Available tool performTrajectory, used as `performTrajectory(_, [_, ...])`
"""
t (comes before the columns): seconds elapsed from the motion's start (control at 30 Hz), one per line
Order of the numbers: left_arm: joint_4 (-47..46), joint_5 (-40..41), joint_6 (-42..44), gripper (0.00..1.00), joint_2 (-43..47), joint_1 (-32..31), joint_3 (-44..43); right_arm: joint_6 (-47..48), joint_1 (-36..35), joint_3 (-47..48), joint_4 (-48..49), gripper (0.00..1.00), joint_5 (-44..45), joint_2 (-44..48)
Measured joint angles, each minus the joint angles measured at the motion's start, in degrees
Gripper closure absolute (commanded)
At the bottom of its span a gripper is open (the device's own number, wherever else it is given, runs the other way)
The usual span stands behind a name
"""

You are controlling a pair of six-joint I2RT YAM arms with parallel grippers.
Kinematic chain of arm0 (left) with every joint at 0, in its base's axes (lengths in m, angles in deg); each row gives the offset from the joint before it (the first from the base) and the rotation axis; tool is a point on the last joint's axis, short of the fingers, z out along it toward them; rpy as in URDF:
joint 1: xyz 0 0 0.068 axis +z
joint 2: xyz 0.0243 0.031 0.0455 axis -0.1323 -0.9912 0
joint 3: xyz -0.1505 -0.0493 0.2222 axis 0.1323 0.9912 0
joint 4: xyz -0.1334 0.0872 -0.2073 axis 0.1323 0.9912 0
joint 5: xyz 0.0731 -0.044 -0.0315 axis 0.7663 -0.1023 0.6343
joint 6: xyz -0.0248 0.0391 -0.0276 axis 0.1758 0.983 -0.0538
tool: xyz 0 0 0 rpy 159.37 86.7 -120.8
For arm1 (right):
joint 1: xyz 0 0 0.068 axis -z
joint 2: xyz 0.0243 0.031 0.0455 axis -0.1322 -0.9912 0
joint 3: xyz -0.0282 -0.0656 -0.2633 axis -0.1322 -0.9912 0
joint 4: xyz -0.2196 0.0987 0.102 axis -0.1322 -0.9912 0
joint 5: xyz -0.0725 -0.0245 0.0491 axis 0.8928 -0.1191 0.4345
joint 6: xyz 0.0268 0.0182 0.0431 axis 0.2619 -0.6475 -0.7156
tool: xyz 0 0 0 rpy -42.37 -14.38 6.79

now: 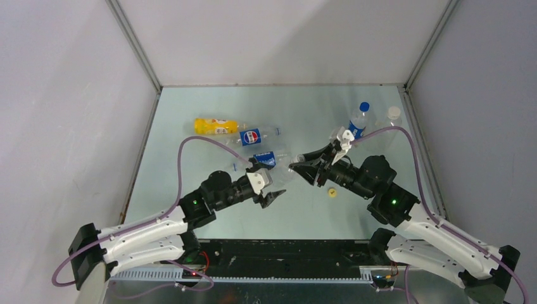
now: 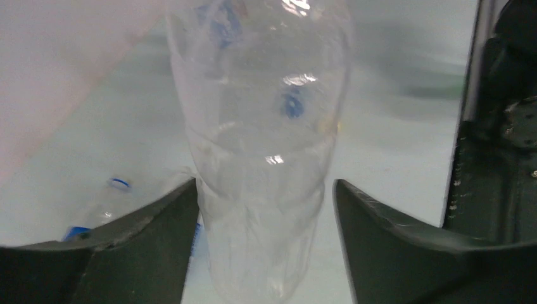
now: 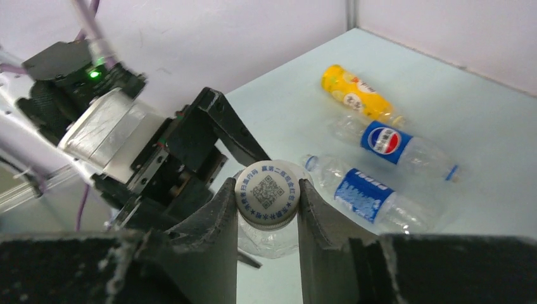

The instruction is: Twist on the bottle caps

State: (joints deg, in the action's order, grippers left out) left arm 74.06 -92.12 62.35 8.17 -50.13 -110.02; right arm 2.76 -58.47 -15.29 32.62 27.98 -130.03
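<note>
Left claw [image 2: 266, 190] wide open, right claw [image 3: 267, 190] in tight pinch

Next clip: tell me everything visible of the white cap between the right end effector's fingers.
The white cap is a small round plastic screw cap. Its flat top is printed with a dark QR code ringed by small characters and faces the right wrist camera. It sits on the neck of a clear bottle, clamped on opposite sides between the fingers of the right end effector. The left end effector is open around the bottle's body. How far the cap is threaded on cannot be told.
</note>
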Motion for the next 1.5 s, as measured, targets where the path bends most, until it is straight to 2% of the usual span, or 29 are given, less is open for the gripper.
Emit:
performTrajectory(0.07, [-0.3, 0.1, -0.1, 0.01, 0.2, 0.3, 0.0, 1.2, 0.0, 1.2, -1.3, 1.00, 1.5, 0.0])
performTrajectory(0.3, [0.6, 2.4, 0.0, 0.00, 3.8, 2.9, 0.0, 5.4, 2.9, 4.6, -7.2, 1.00, 11.8, 0.0])
performTrajectory(0.63, [8.5, 14.6, -2.0, 0.00, 7.4, 6.3, -1.0, 6.1, 16.4, 5.2, -18.0, 0.99, 30.0, 1.0])
performTrajectory(0.77, [10.8, 19.2, -2.5, 0.00, 7.4, 6.5, -2.3, 5.3, 22.0, 4.5, -19.2, 0.99, 35.2, 1.3])
performTrajectory(1.0, [11.6, 22.7, -2.4, 0.00, 7.6, 6.6, -2.4, 3.3, 32.3, 0.1, -18.4, 0.96, 38.2, 0.1])
performTrajectory(1.37, [11.6, 23.9, -1.9, 0.00, 7.5, 6.6, -2.4, 2.2, 37.5, -3.9, -13.7, 0.89, 38.2, -7.0])
performTrajectory(1.5, [11.6, 23.9, -1.8, 0.00, 7.5, 6.6, -2.4, 1.7, 38.7, -3.9, -12.6, 0.84, 37.3, -8.7])
